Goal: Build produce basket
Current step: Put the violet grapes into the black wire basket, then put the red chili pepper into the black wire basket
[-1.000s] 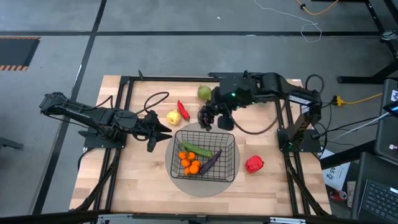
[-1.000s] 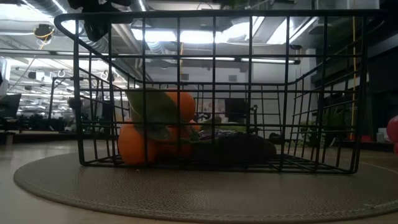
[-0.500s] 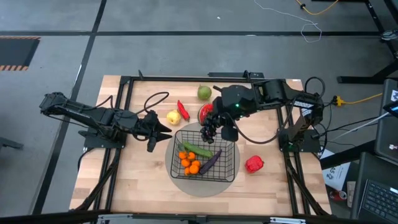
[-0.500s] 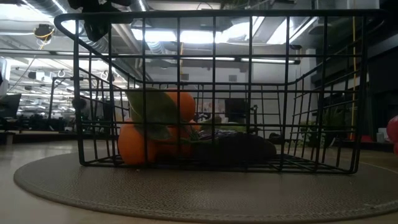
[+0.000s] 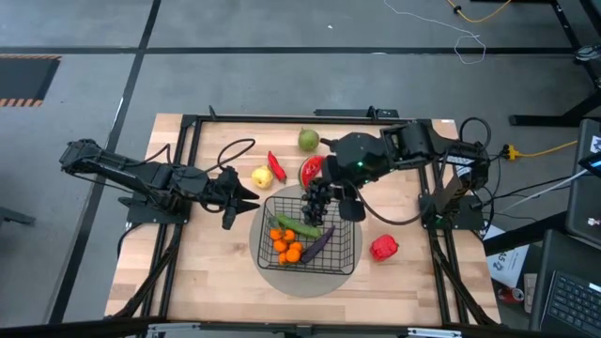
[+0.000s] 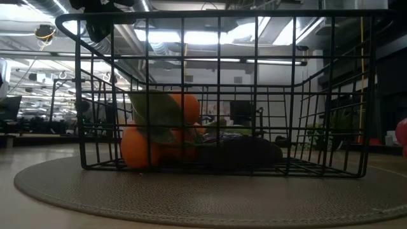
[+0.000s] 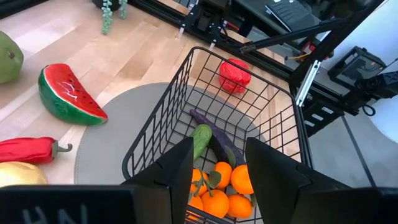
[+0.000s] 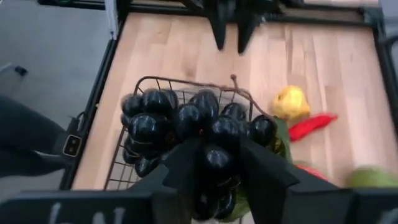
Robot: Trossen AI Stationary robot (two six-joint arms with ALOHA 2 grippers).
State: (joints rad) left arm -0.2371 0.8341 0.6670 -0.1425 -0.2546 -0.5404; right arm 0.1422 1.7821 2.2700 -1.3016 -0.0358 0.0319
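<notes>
**Grapes held over the basket's far rim**

Your wooden table [image 5: 216,282] sits on a grey floor, with the round grey mat [image 5: 272,275] under the basket [image 5: 352,246] near the middle. Your right gripper [image 5: 319,201] pinches the dark grapes [image 8: 186,121], and in the high view the bunch hangs over the basket's far edge, just inside the rim on the side toward the watermelon slice [image 5: 310,171]. From the right wrist view the mesh opening lies directly below and ahead of the bunch, so the drop looks to be straight down or a little further inward.

Mind what already fills the basket: the oranges [image 5: 287,248], the cucumber [image 5: 299,225] and the eggplant [image 5: 317,244], whose long axis runs diagonally across the floor of the mesh. The open room seems to be the corner nearest your right arm.

Your left gripper [image 5: 246,200] waits with fingers spread just beside the basket's left wall, close to the lemon [image 5: 261,176] and the red chili [image 5: 276,166]; it is the nearer arm for those two. The pear [image 5: 308,140] and the red pepper [image 5: 383,248] lie on your right arm's side.
</notes>
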